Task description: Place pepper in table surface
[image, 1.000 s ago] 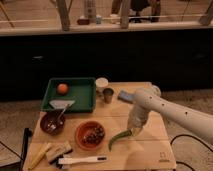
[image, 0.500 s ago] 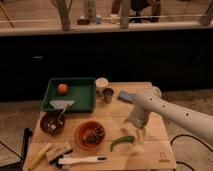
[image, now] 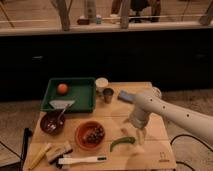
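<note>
- Table surface (image: 152,152): a light tan plank top that fills the lower half of the camera view and carries everything listed below. A small dark mark sits near its front right corner.
- Robot arm (image: 172,112): a white arm that enters from the right and bends down over the right half of the table.
- Green tray (image: 82,100): lies at the back left with an orange (image: 62,88) in its far corner.
- Red bowl (image: 80,131): stands front centre. A darker bowl (image: 46,120) stands to its left, and neither touches the pepper.
- Gripper (image: 139,137): points downward just beside the right end of the pepper, close to the wood. Whether it is open or closed cannot be told, nor whether it touches the pepper.
- Pepper (image: 122,143): a slim, curved green chili that lies flat on the bare planks between the red bowl and the gripper. A second ago it hung nose-down from the gripper; half a second ago it was already lying on the wood in about this spot.
- Reading: the pepper now appears to rest on the table, so the placing itself looks complete. What probably remains is for the gripper to lift clear without dragging the pepper.
</note>
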